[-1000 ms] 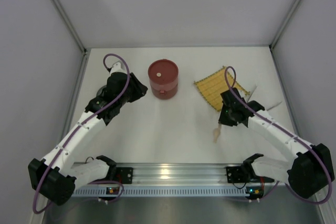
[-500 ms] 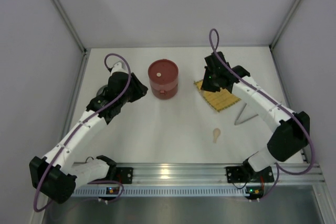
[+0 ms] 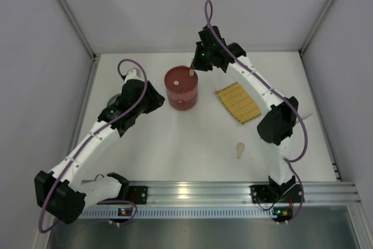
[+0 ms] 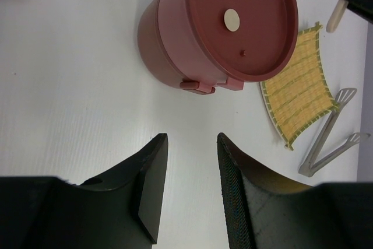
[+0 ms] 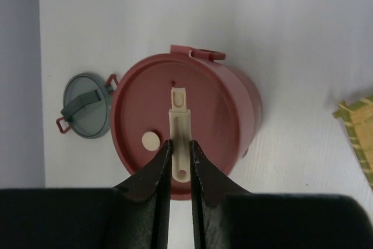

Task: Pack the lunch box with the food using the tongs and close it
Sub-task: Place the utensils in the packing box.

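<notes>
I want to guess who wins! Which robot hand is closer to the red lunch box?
The right. The right gripper hangs directly over the lunch box, pinching a cream stick. The left gripper sits open beside the box, apart from it.

You cannot see inside the closed lunch box (image 3: 181, 87). In the top view, the left arm hides most of the grey lid (image 3: 111, 101) and the right arm covers the tongs (image 4: 308, 167). The beige stick (image 5: 179, 115) has its near end showing between the right gripper's fingers.
</notes>
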